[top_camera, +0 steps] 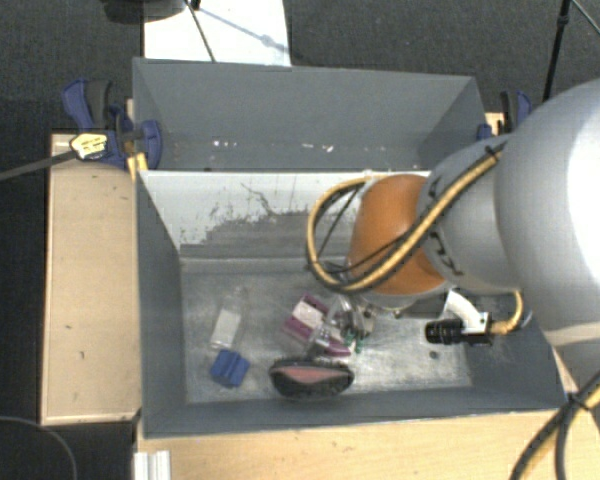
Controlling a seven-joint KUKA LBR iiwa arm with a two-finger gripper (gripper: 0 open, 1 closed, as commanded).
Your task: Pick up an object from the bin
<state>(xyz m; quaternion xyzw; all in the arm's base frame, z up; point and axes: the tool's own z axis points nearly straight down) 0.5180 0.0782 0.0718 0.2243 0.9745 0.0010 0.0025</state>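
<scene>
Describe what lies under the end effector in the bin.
By the end effector lie a purple box, on the view's left, and a dark oval thing with a pink face, nearer the front wall. The arm's orange cover hides the bin floor behind it.

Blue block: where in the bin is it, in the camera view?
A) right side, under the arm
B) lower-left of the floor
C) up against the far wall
B: the blue block lies at the lower-left of the floor, just below a clear small bottle and left of a dark oval thing.
</scene>
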